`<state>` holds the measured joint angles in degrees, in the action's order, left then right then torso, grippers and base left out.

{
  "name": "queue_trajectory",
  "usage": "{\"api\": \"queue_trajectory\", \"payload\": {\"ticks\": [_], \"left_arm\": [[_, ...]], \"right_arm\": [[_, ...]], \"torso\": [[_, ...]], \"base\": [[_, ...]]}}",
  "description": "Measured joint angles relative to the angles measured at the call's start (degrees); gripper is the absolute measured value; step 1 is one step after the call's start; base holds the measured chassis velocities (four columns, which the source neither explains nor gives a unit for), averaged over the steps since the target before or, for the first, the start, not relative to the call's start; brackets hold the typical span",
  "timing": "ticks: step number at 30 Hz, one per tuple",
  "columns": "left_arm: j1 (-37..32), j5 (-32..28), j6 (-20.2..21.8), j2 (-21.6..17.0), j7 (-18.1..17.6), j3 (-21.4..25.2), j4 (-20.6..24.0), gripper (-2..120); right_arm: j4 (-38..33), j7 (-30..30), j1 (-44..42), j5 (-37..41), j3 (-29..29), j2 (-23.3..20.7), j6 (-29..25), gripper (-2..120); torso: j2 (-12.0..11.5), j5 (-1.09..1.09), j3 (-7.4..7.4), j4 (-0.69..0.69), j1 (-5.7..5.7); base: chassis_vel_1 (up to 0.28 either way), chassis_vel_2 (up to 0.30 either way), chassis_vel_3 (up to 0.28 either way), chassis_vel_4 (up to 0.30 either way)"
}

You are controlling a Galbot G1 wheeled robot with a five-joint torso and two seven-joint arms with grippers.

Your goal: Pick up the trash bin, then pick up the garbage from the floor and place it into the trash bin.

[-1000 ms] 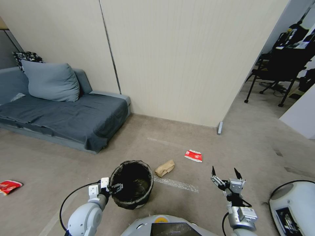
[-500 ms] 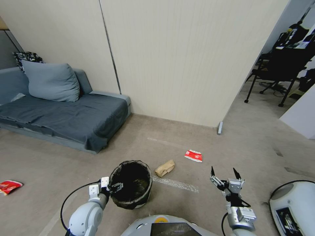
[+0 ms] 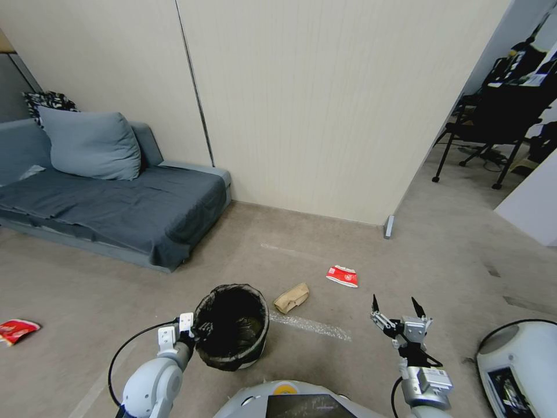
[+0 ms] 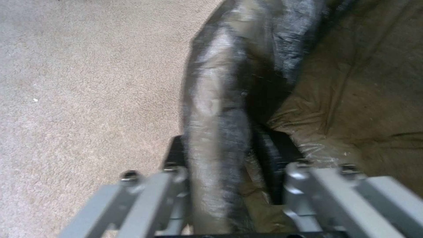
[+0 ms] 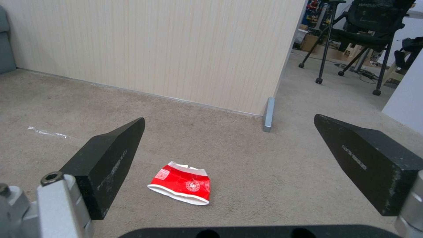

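- The trash bin (image 3: 232, 326) stands on the carpeted floor (image 3: 301, 244) directly in front of the robot, its dark bag liner (image 4: 229, 99) folded over the rim.
- The left pincer (image 3: 196, 335) sits at the bin's near-left rim; the left wrist view shows one finger outside the lined wall and the other finger (image 4: 304, 185) inside, so it straddles the rim and looks pressed onto it, the grip a bucket with no handle calls for. The bin has not left the floor.
- The right pincer (image 3: 395, 307) hovers to the right of the bin, above the carpet, spread wide and holding nothing; it points toward the flattened red-and-white carton (image 5: 181, 182), apparently readied for that pickup.
- The carton lies beyond and to the right of the bin; a piece of crumpled brown paper (image 3: 292, 297) lies just beside the bin's far-right side; a red wrapper (image 3: 16, 331) lies well to the bin's left.
- Judging by the scattered litter, the task is at its first step: securing the bin.
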<state>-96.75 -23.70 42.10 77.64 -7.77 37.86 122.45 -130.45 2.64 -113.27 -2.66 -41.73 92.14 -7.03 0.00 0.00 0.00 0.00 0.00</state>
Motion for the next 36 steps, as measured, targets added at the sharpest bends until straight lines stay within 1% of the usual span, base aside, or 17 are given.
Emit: {"api": "queue_trajectory", "payload": {"ticks": [1, 3, 4, 6, 16, 19, 21, 23, 24, 25, 26, 28, 29, 30, 33, 34, 36], "left_arm": [[0.00, 0.00, 0.00, 0.00, 0.00, 0.00, 0.00, 20], [0.05, -0.24, 0.02, -0.02, -0.02, 0.01, 0.03, 9], [0.05, -0.24, 0.02, -0.02, -0.02, 0.01, 0.03, 9], [0.08, -0.48, 0.03, -0.05, 0.03, -0.02, 0.18, 3], [0.09, -0.53, 0.08, -0.18, 0.35, -0.05, 0.64, 3], [-0.20, -0.62, 0.08, -0.55, 2.08, 0.30, 1.22, 3], [-0.24, -0.63, 0.05, -0.60, 2.24, 0.33, 1.29, 3], [-0.65, -0.70, -0.92, -1.45, 3.74, 0.78, 2.71, 3], [-0.82, -0.73, -1.41, -1.78, 3.89, 0.92, 3.66, 3], [-1.05, -0.87, -2.06, -2.25, 3.83, 1.22, 5.68, 3], [-1.05, -0.87, -2.06, -2.25, 3.83, 1.22, 5.68, 3], [-1.21, -1.20, -2.30, -2.46, 3.62, 1.31, 7.30, 3], [-1.61, -1.80, -2.42, -2.72, 3.09, 1.36, 10.35, 3], [-1.61, -1.80, -2.42, -2.72, 3.09, 1.36, 10.35, 3], [-2.30, -1.96, -2.42, -3.10, 2.27, 1.27, 13.85, 2], [-2.30, -1.96, -2.42, -3.10, 2.27, 1.27, 13.85, 2], [-2.83, -1.96, -2.49, -3.36, 1.22, 1.03, 16.13, 2]], "right_arm": [[0.00, 0.00, 0.00, 0.00, 0.00, 0.00, 0.00, 100], [0.00, 0.01, 0.03, 0.00, -0.01, 0.00, -0.02, 100], [0.00, 0.01, 0.03, 0.00, -0.01, 0.00, -0.02, 100], [0.01, 0.05, 0.18, 0.05, -0.11, 0.00, -0.08, 100], [0.02, 0.11, 0.28, 0.09, -0.20, 0.00, -0.17, 100], [0.02, 0.14, 0.29, 0.10, -0.22, 0.00, -0.18, 100], [0.02, 0.14, 0.29, 0.10, -0.22, 0.00, -0.18, 100], [0.02, 0.18, 0.30, 0.10, -0.27, 0.00, -0.19, 100], [0.02, 0.19, 0.31, 0.13, -0.30, 0.00, -0.19, 100], [-0.05, 0.23, 0.35, 0.34, -0.45, 0.00, -0.16, 100], [-0.05, 0.23, 0.35, 0.34, -0.45, 0.00, -0.16, 100], [-0.16, 0.28, 0.39, 0.52, -0.63, 0.00, -0.13, 100], [-0.44, 0.34, 0.48, 1.04, -0.97, 0.00, 0.03, 100], [-0.44, 0.34, 0.48, 1.04, -0.97, 0.00, 0.03, 100], [-0.87, 0.43, 0.61, 2.05, -1.43, 0.00, 0.47, 100], [-0.87, 0.43, 0.61, 2.05, -1.43, 0.00, 0.47, 100], [-0.92, 0.46, 0.63, 2.23, -1.50, 0.00, 0.58, 100]], "torso": [[0.00, 0.00, 0.00, 0.00, 0.00], [0.00, 0.00, 0.00, 0.00, 0.00], [0.00, 0.00, 0.00, 0.00, 0.00], [0.00, -0.01, 0.00, -0.01, 0.00], [0.00, -0.01, 0.00, -0.01, 0.00], [0.00, -0.02, 0.00, -0.01, 0.00], [0.00, -0.02, 0.00, -0.01, 0.00], [0.00, -0.01, 0.00, -0.01, 0.00], [0.00, -0.01, 0.00, 0.00, 0.00], [0.00, 0.00, 0.00, 0.00, 0.00], [0.00, 0.00, 0.00, 0.00, 0.00], [0.00, 0.00, 0.00, 0.00, 0.00], [0.00, -0.01, 0.00, -0.01, 0.00], [0.00, -0.01, 0.00, -0.01, 0.00], [0.00, 0.00, 0.00, 0.00, 0.00], [0.00, 0.00, 0.00, 0.00, 0.00], [0.00, 0.00, 0.00, 0.00, 0.00]], "base": [[0.000, 0.000, 0.000, 0.000], [0.000, 0.000, 0.000, 0.000], [0.000, 0.000, 0.000, 0.000], [0.000, 0.000, 0.000, 0.000], [0.000, 0.000, 0.000, 0.000], [0.000, 0.000, 0.000, 0.000], [0.000, 0.000, 0.000, 0.000], [0.000, 0.000, 0.000, 0.000], [0.000, 0.000, 0.000, 0.000], [0.000, 0.000, 0.000, 0.000], [0.000, 0.000, 0.000, 0.000], [0.000, 0.000, 0.000, 0.000], [0.000, 0.000, 0.000, 0.000], [0.000, 0.000, 0.000, 0.000], [0.000, 0.000, 0.000, 0.000], [0.000, 0.000, 0.000, 0.000], [0.000, 0.000, 0.000, 0.000]]}}
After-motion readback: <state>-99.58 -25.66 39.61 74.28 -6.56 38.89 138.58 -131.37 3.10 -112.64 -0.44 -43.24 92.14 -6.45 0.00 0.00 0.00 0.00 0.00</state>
